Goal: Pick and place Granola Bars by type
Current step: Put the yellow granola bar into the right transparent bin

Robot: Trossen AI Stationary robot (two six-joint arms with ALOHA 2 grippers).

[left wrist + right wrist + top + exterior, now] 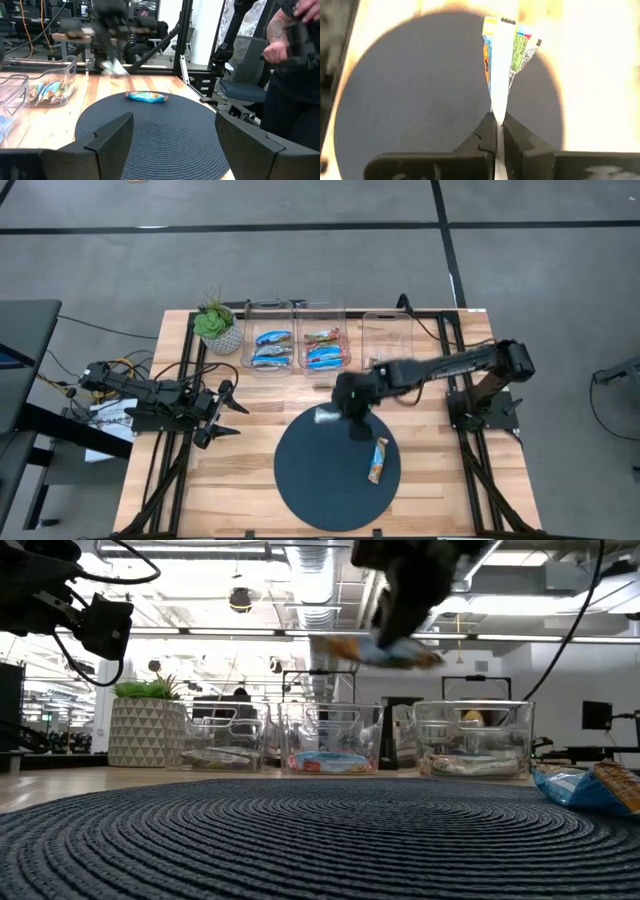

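Right gripper (495,122) pinches granola bar (502,55) lengthwise outward (seemingly level).

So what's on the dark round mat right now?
One granola bar lies on the round mat near its right edge. The right tool holds a second bar above the mat; the mat beneath that arm is hidden.

Grey floor (300,260) with dark lines; office chair (240,65); bright ceiling lights (200,632).
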